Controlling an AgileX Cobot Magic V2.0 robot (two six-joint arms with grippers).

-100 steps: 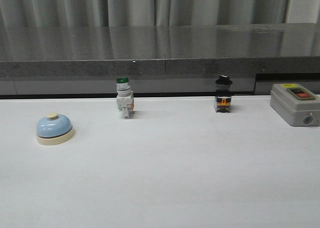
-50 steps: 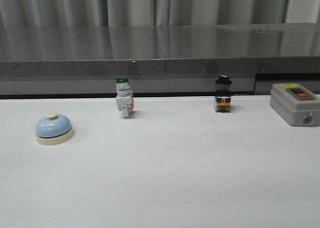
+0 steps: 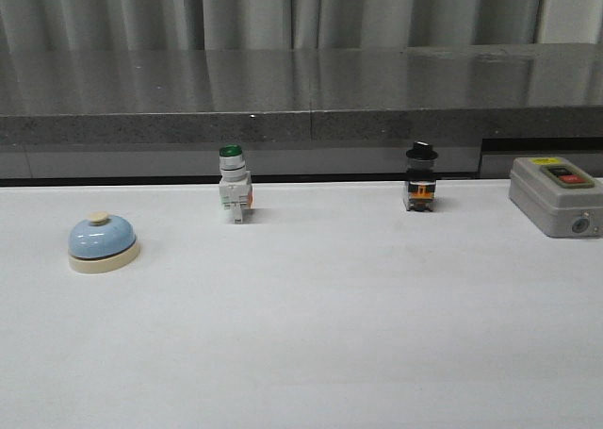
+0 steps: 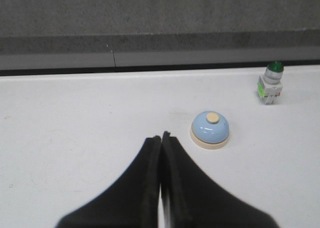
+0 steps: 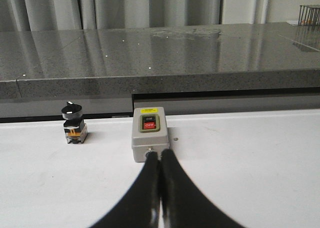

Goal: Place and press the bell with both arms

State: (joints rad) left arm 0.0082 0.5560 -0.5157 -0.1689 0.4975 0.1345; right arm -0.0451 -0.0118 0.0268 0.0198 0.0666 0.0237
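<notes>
Fingers (image 4: 152, 153) of left gripper (image 4: 161, 138) pressed together, empty, near bell (image 4: 210, 130). Right gripper (image 5: 160, 155) likewise closed, before switch box (image 5: 149, 139). Front view: bell (image 3: 102, 243) on bench (image 3: 311, 335), left side, unmoved since earlier frames.

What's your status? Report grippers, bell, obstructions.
Left gripper shut, empty, short of the bell. Right gripper shut, empty, at the grey switch box. Bell upright on the table, untouched. Nothing between left gripper and bell.

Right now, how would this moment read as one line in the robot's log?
bell: untouched, table's left | left gripper: shut, empty, short of bell | right gripper: shut, empty, facing on/off switch box
</notes>
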